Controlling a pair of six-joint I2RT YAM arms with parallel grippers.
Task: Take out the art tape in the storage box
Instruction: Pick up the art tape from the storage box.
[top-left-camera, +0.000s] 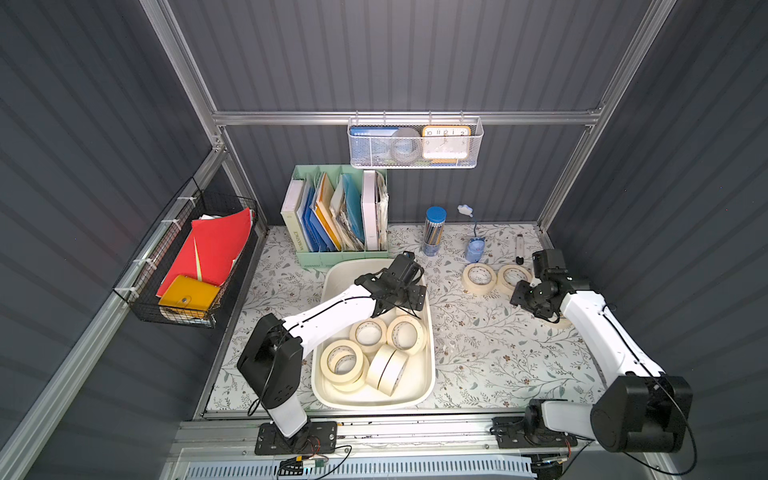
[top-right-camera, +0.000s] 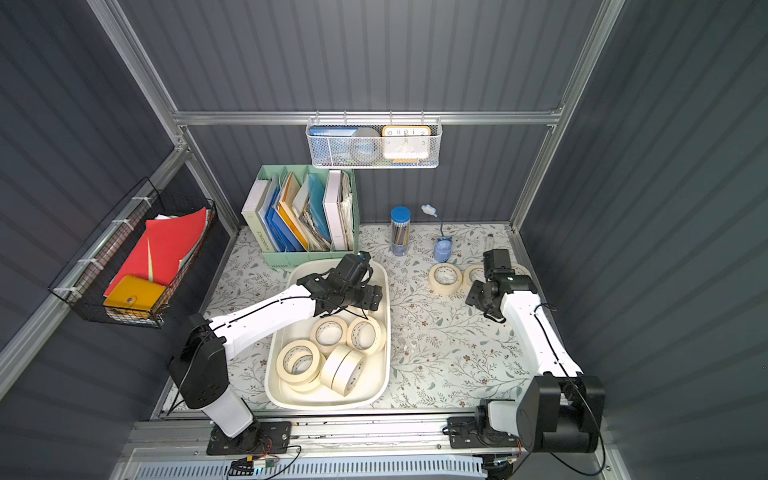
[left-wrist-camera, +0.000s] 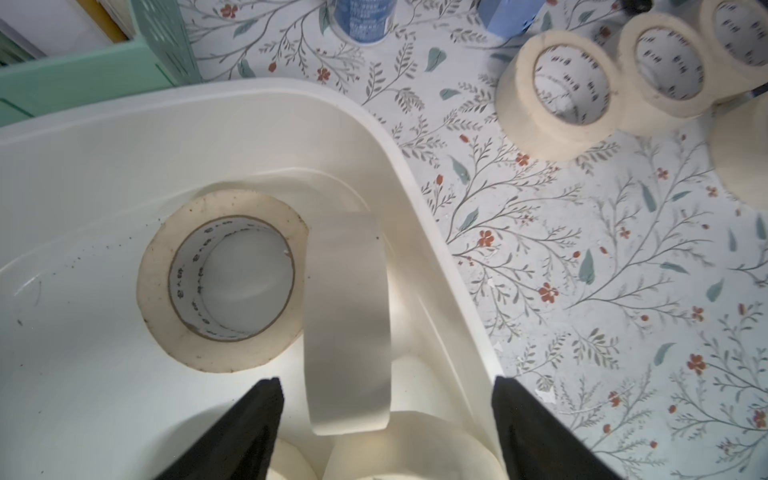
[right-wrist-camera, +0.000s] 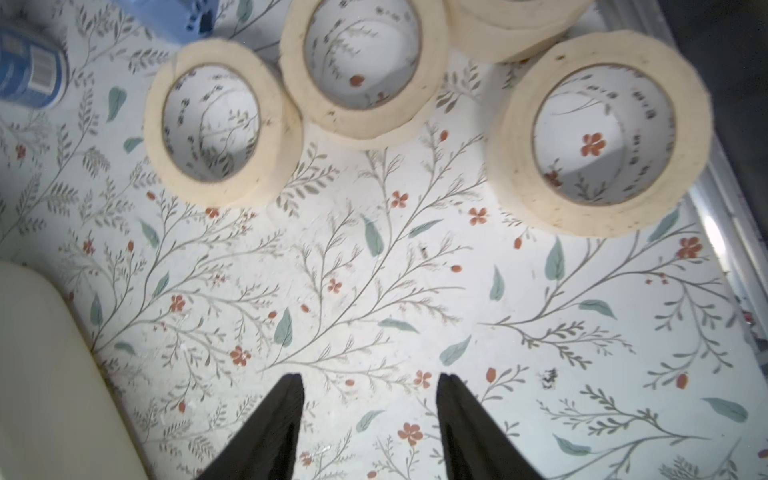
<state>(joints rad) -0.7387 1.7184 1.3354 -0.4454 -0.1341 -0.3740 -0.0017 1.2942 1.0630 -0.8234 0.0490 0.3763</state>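
Left end effector (left-wrist-camera: 384, 382) open wide over art tape (left-wrist-camera: 347, 311) in storage box (left-wrist-camera: 124, 137), right end effector (right-wrist-camera: 370, 378) open, empty, above bench (right-wrist-camera: 374, 291) near other rolls (right-wrist-camera: 286, 124).

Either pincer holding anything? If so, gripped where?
Nothing is held. The left pincer hangs open over the art tape in the storage box. The right pincer is open above the table, with nothing between its fingers.

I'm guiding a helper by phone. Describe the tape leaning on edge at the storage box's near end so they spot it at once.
On the floral table, find the big cream storage box. In its near half, towards the right, the art tape leans up on its edge; every neighbouring roll lies hole-up.
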